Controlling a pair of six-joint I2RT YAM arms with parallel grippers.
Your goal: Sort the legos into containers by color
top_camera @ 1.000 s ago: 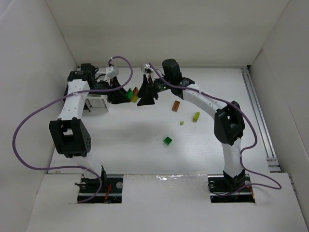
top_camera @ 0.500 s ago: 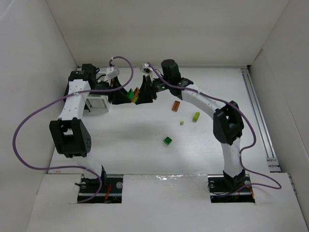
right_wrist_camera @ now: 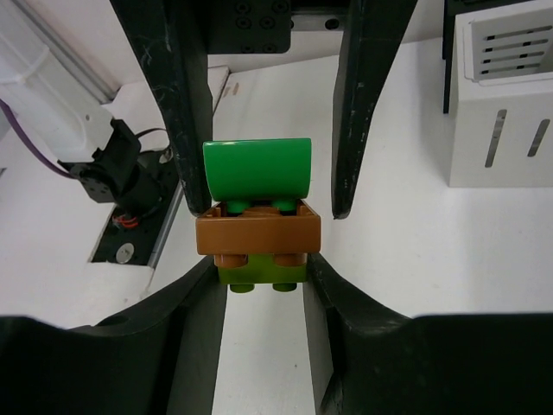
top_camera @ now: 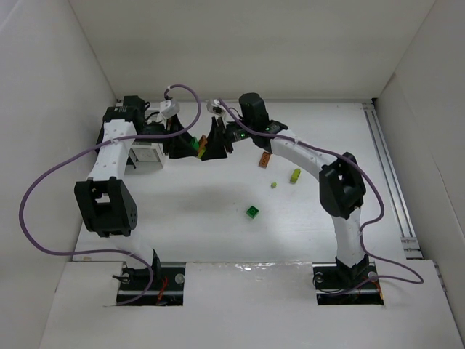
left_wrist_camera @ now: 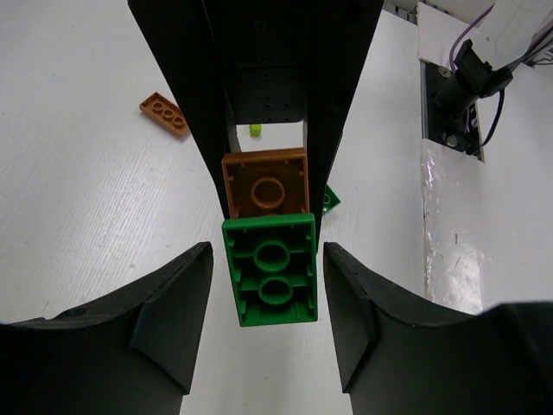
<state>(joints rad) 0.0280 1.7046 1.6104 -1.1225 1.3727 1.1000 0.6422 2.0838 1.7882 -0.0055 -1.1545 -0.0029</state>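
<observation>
A small cluster of bricks (top_camera: 197,143) sits a little left of centre over the worktop (top_camera: 218,233), between the two grippers, which face each other tip to tip; the white bin (top_camera: 147,156) stands just to its left, beside the left arm.

The right gripper (right_wrist_camera: 259,264) is closed on the cluster; its fingers (right_wrist_camera: 194,320) press against the sides of the orange brick (right_wrist_camera: 257,233) and of the yellow-green brick (right_wrist_camera: 259,275) stuck under it. The green brick (left_wrist_camera: 272,270) juts out from the orange one towards the left gripper (left_wrist_camera: 268,255). The long axis of the cluster runs from one gripper to the other, roughly left to right in the overhead view, with the green end pointing left.

The left gripper is open; its fingers (left_wrist_camera: 173,311) stand on either side of the green brick with a thin gap on each side. In the left wrist view the hollow underside of the green and orange bricks faces the camera.

Other pieces lie loose to the right, well apart from the cluster: a flat orange piece (top_camera: 266,159), a yellow-green brick piece (top_camera: 296,174), a tiny yellow-green bit (top_camera: 274,185), and a dark green cube (top_camera: 252,211) nearer the arm bases.
</observation>
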